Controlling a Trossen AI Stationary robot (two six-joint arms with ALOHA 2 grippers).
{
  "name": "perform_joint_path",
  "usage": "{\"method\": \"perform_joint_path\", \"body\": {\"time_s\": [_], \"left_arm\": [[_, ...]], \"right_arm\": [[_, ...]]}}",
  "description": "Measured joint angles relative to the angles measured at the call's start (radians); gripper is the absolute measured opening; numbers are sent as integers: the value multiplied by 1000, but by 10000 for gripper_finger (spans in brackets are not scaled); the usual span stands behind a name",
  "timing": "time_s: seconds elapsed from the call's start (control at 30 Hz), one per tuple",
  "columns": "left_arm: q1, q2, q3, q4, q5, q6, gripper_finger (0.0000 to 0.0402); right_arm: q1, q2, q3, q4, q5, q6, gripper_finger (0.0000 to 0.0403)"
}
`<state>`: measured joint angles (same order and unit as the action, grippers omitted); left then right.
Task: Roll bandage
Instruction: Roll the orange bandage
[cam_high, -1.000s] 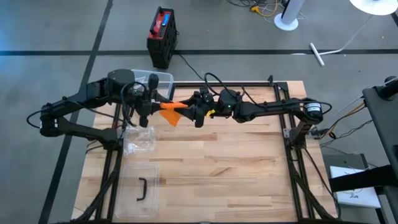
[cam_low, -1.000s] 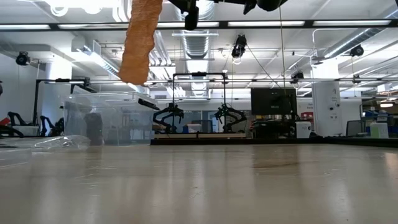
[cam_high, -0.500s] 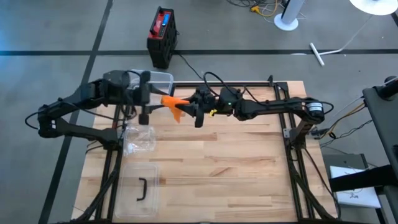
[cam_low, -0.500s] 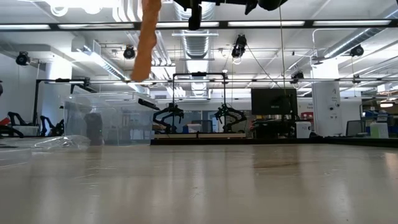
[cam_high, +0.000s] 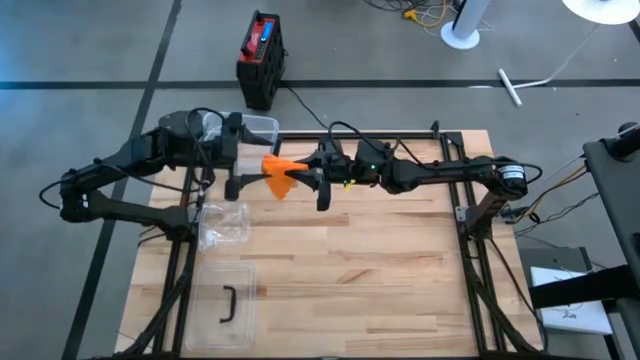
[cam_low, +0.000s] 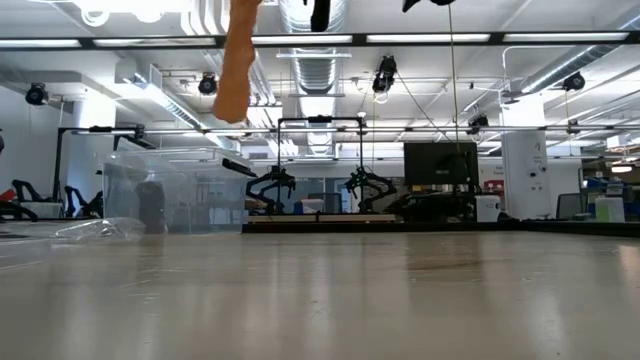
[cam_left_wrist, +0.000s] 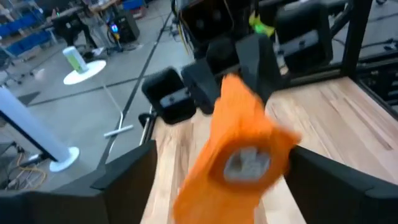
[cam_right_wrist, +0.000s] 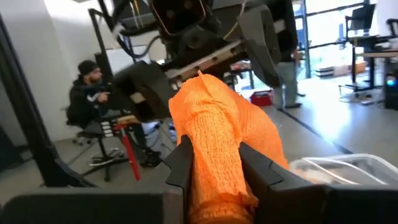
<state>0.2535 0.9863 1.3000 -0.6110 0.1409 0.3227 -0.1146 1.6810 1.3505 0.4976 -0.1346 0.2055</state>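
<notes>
1. My right gripper (cam_high: 318, 181) is above the upper middle of the table (cam_high: 380, 270), at the centre of the high view. Its two fingers (cam_right_wrist: 180, 163) pinch the orange bandage (cam_high: 279, 173) from both sides.
2. The bandage is in the air, not on the wood. In the low view it hangs at the top left of the frame, well above the table surface. One part is already wound; in the left wrist view I see the grey core in the middle of the roll (cam_left_wrist: 247, 163).
3. My left gripper (cam_high: 233, 155) is just beside the bandage, on its left in the high view. Its fingers (cam_left_wrist: 124, 177) are spread wide on both sides of the roll and do not touch it.
4. I think I hold the roll up so the free end can hang down and stay straight. I judge the open left fingers are ready to take a new hold for the next turn.
5. A clear plastic box (cam_high: 255, 125) stands at the upper left corner of the table. A clear bag (cam_high: 224, 226) and a lid (cam_high: 226, 307) with a dark handle lie lower on the left side.
6. I cannot read any brand, label or writing on these things.
</notes>
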Motion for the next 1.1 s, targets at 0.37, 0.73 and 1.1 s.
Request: {"method": "perform_joint_path", "body": {"time_s": [0.37, 0.73, 1.1], "left_arm": [[-1, 52, -1, 11, 34, 14, 343], [-2, 89, 4, 16, 35, -3, 176], [-2, 73, 11, -44, 70, -23, 64]], "right_arm": [[2, -4, 2, -31, 72, -9, 74], [18, -5, 3, -56, 53, -50, 89], [28, -29, 4, -161, -30, -73, 175]]}}
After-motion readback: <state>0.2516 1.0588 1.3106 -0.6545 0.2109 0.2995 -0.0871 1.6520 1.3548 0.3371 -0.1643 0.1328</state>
